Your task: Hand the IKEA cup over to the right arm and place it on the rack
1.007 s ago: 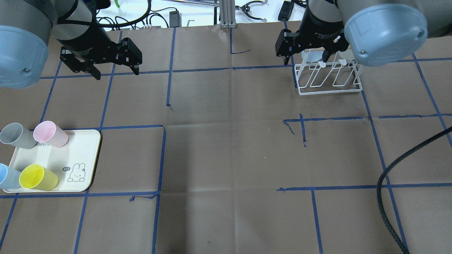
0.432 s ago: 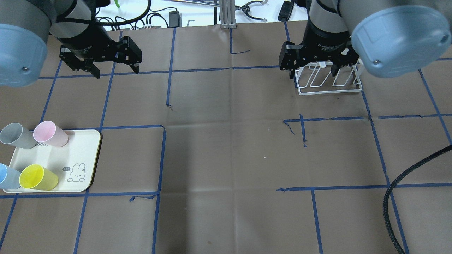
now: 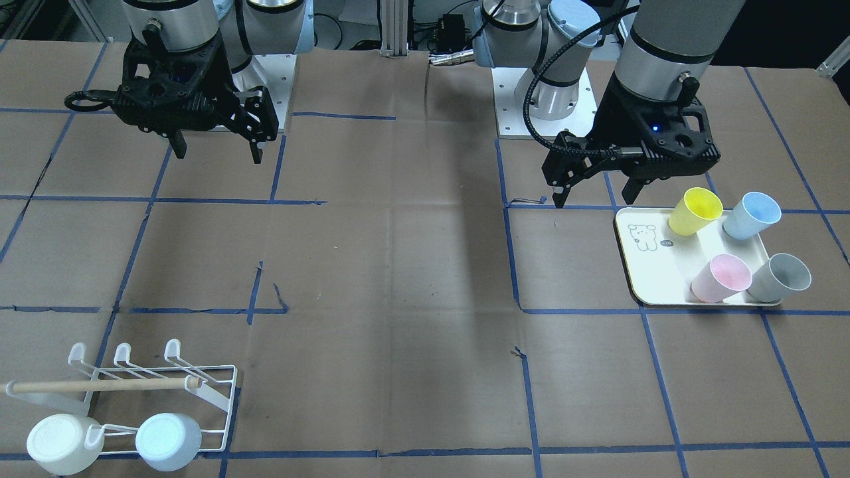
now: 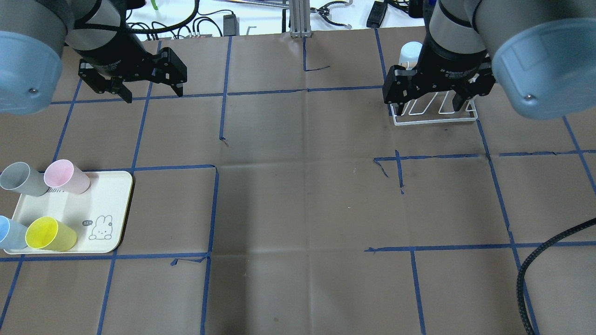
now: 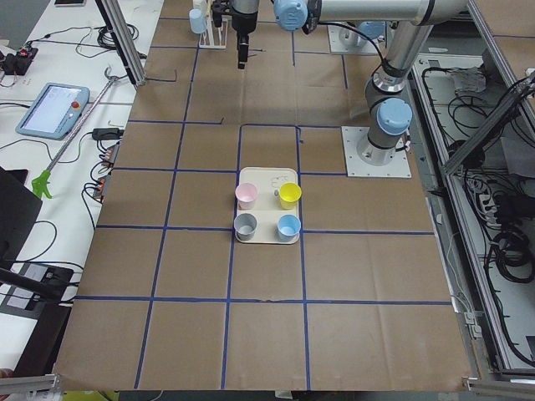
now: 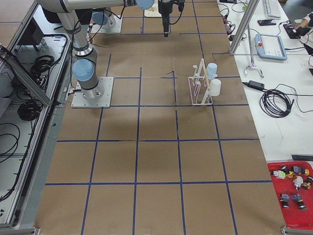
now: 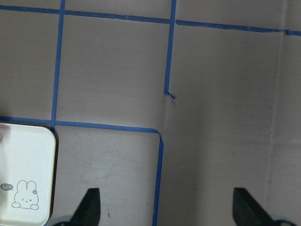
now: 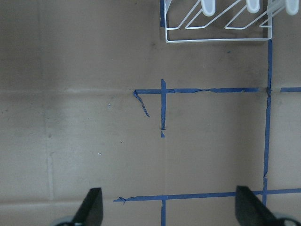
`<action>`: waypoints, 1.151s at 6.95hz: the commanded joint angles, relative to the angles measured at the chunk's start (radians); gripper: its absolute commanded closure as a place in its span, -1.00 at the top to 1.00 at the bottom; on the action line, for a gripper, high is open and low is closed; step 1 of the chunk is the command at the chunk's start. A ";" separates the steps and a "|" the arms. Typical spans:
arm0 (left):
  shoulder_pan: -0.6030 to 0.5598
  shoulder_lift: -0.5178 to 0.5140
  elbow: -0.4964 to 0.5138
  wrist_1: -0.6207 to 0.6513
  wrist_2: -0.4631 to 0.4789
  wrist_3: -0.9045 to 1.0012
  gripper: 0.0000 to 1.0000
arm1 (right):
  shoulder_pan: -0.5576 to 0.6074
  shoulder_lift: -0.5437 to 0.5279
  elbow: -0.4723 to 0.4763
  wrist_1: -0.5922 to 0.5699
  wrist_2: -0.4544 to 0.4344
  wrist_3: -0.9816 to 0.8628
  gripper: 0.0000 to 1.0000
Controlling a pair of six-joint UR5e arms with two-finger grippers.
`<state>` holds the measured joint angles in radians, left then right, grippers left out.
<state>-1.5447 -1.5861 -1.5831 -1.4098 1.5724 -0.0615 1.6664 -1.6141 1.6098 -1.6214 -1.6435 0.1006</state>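
Observation:
Several IKEA cups stand on a cream tray [image 4: 109, 195]: grey [image 4: 21, 179], pink [image 4: 65, 177], blue [image 4: 9, 232] and yellow [image 4: 49, 234]. My left gripper [image 4: 152, 95] hangs open and empty above the table, beyond the tray; it also shows in the front view [image 3: 594, 199] and its wrist view [image 7: 167, 209]. My right gripper [image 4: 428, 104] is open and empty above the table, on my side of the white wire rack [image 4: 435, 122]. The rack [image 3: 219, 398] holds a white cup [image 3: 56, 435] and a pale blue cup [image 3: 168, 433]. The right wrist view [image 8: 169, 209] shows the rack [image 8: 218, 40] at its top.
Brown paper with blue tape lines covers the table [image 4: 302, 195]. A thick black hose [image 4: 526, 279] crosses the near right corner. Cables and a metal post [image 4: 298, 18] lie past the far edge.
My right gripper has drawn back from the rack toward the robot and slightly right, uncovering the pale blue cup on the rack. The left gripper has barely moved.

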 commanded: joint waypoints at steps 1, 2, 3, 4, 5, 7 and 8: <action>0.000 -0.002 0.000 0.000 -0.002 0.000 1.00 | -0.036 -0.017 0.039 -0.009 0.005 -0.033 0.99; 0.000 -0.002 0.000 0.000 -0.002 0.002 1.00 | -0.033 -0.020 0.039 -0.015 0.033 -0.033 0.99; 0.000 0.000 0.000 0.000 -0.002 0.002 1.00 | -0.028 -0.021 0.039 -0.018 0.063 -0.033 0.99; 0.000 -0.002 0.000 0.000 -0.002 0.003 1.00 | -0.027 -0.023 0.041 -0.020 0.060 -0.036 1.00; 0.000 -0.002 0.000 0.000 -0.002 0.003 1.00 | -0.027 -0.023 0.042 -0.020 0.060 -0.038 1.00; 0.000 -0.002 0.000 0.000 -0.003 0.002 1.00 | -0.027 -0.021 0.042 -0.021 0.062 -0.036 1.00; 0.000 -0.002 0.000 0.000 -0.003 0.003 1.00 | -0.025 -0.021 0.042 -0.021 0.062 -0.035 1.00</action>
<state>-1.5447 -1.5876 -1.5831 -1.4097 1.5698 -0.0593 1.6403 -1.6354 1.6523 -1.6427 -1.5818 0.0648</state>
